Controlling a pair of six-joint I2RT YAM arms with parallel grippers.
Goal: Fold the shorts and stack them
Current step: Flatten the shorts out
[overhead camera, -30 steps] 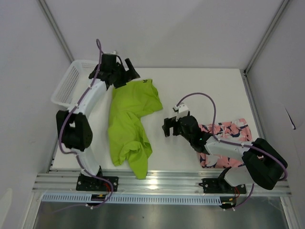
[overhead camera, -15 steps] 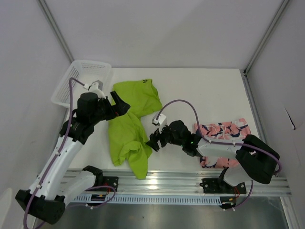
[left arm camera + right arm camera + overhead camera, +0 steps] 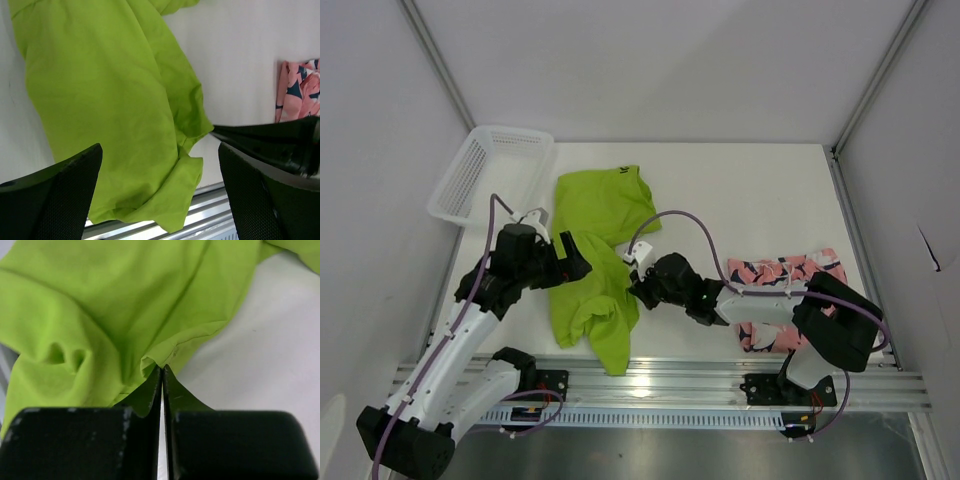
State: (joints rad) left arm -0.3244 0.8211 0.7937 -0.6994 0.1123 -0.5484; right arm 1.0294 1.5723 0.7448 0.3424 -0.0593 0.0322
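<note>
The lime green shorts [image 3: 588, 255] lie crumpled on the white table, left of centre, and also fill the left wrist view [image 3: 100, 100] and the right wrist view [image 3: 100, 300]. My right gripper [image 3: 636, 287] is at their right edge, and in its wrist view [image 3: 162, 369] the jaws are shut on a puckered bit of the hem. My left gripper [image 3: 576, 262] hovers open over the shorts' left side, and its wide-apart fingers [image 3: 55, 195] frame the lower fold. The pink printed shorts [image 3: 790, 272] lie at the right, partly under the right arm, and their edge also shows as pink shorts [image 3: 299, 90].
A white mesh basket [image 3: 485, 172] stands at the back left corner. The metal rail [image 3: 660, 375] runs along the near table edge, and the green fabric hangs slightly over it. White enclosure walls stand on three sides.
My left arm swung from the back by the basket down to the green shorts' left side. My right gripper slid left to the shorts' right edge and shut on the hem.
</note>
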